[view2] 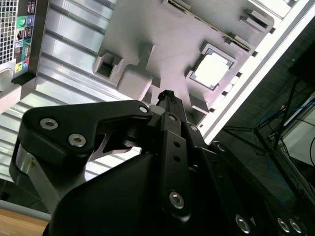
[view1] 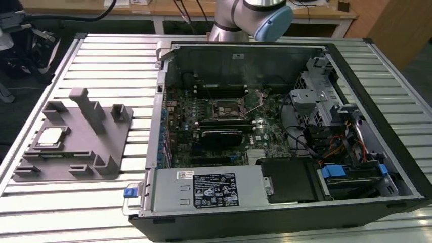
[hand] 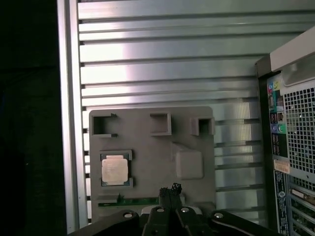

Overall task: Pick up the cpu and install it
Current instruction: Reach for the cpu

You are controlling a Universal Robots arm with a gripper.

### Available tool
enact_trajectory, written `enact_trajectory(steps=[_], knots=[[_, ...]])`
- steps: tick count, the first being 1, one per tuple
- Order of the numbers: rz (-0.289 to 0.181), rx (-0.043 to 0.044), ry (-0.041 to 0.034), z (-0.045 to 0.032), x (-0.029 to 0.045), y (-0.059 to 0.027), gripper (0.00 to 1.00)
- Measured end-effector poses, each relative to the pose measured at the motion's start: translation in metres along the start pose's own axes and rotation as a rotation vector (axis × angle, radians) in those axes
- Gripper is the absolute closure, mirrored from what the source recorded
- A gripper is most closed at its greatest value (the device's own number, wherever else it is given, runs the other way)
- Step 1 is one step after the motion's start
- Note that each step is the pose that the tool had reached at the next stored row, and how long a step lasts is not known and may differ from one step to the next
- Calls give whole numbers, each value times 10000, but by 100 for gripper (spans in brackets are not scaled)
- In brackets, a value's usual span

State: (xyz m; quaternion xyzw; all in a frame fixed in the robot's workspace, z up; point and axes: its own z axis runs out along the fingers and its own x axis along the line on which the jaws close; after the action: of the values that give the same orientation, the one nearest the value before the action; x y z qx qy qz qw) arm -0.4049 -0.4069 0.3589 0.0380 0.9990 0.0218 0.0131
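Cpu (hand: 115, 169) sitting untouched in grey tray (hand: 147, 157) on bench (hand: 147, 49); I'm hovering above it, jaws clenched empty. Pick and install pending.

The small square cpu (view1: 50, 136) has a shiny silver metal top and a pale tan-green rim; the moulded plastic fixture (view1: 78, 149) is plain matte grey. The metal table (view1: 101, 66) is bright silver, patterned with parallel ribs and dark grooves. The open computer case (view1: 284, 225) is black, its motherboard (view1: 196, 109) dark green, its plastic tabs (view1: 130, 192) blue, its label (view1: 216, 190) black and white; the gripper (hand: 170, 188) is matte black.
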Motion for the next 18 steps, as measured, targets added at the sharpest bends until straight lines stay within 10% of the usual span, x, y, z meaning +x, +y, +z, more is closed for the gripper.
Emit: enact_trajectory(steps=[18], knots=[[1,0,1,170,146,-63,89]])
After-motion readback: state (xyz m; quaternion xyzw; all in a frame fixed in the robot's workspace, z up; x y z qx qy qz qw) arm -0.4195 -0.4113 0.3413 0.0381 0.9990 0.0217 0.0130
